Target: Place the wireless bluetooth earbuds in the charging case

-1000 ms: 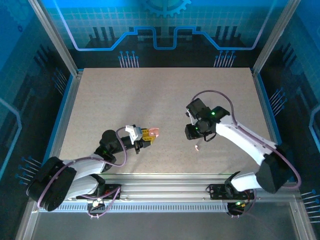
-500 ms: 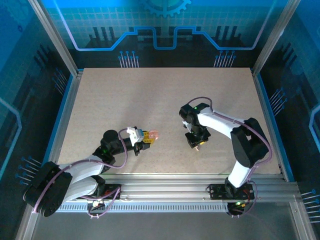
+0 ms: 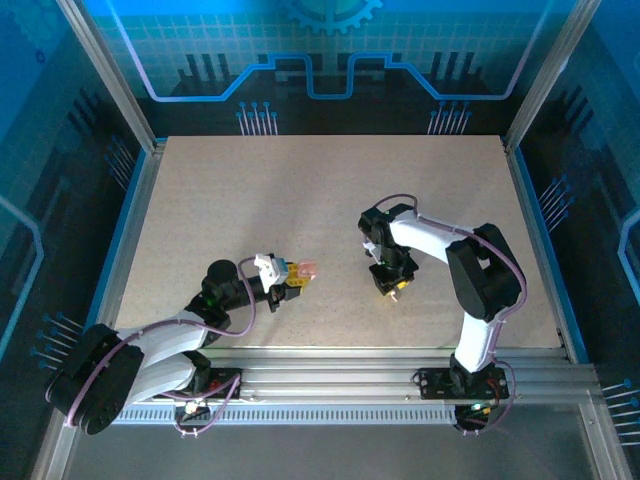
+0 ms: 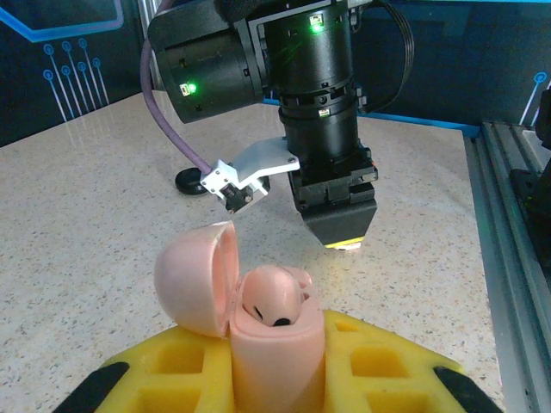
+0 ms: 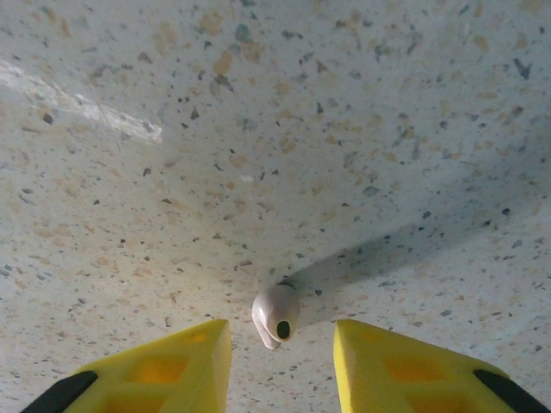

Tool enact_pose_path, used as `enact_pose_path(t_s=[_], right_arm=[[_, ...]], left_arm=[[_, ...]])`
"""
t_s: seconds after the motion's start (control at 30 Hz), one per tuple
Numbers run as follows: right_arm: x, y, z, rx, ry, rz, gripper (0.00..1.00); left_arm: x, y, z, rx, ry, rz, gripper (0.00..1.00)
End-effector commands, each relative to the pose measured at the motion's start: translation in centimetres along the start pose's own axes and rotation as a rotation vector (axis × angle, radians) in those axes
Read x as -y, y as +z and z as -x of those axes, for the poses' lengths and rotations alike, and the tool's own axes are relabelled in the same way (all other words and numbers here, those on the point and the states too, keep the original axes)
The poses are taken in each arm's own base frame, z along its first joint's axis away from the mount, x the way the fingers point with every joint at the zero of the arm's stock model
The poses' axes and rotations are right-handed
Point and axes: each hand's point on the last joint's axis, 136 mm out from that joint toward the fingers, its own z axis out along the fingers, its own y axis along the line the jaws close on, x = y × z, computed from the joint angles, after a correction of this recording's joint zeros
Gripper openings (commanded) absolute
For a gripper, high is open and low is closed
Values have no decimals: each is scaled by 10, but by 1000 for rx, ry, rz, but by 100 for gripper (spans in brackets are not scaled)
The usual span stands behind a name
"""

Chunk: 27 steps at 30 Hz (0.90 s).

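Now the right arm has folded in from its stretched pose of a second ago, and the right gripper has dropped nose-down over the loose earbud lying on the table. Its yellow fingers stand narrowly apart, one on each side of the earbud, with bare table showing between each finger and the earbud, so nothing is gripped yet. This looks like the last instant before a pinch. The left gripper has hardly moved and is clamped on the case, holding it up well above the table with the lid swung open. Another earbud seems already seated inside, so the loose one is probably all that remains. The free socket is hidden behind that earbud and the rim. Whether the right fingertips touch the table cannot be told. From above the loose earbud is too small to read, and the left fingers are cut off at the frame's bottom edge.
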Motion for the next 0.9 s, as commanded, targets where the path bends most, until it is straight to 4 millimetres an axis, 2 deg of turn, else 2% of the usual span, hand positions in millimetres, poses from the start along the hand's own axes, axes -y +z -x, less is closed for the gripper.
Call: enact_pose_path(t_s=[0.0,0.37,0.6,0.87], right_arm=[[-2,3,1,-19,-9,29,37],[-2,15,-3,-57,0,33,36],[5,20,-6,-80,10,0,31],[6,11,-4,-40,34,9,23]], left_arm=[[-1,0,9,20,35,8,15],[-1,0,8,14,30,14,15],[-2,0,8,13,27,15,15],[-2,0,6,7,22,17,15]])
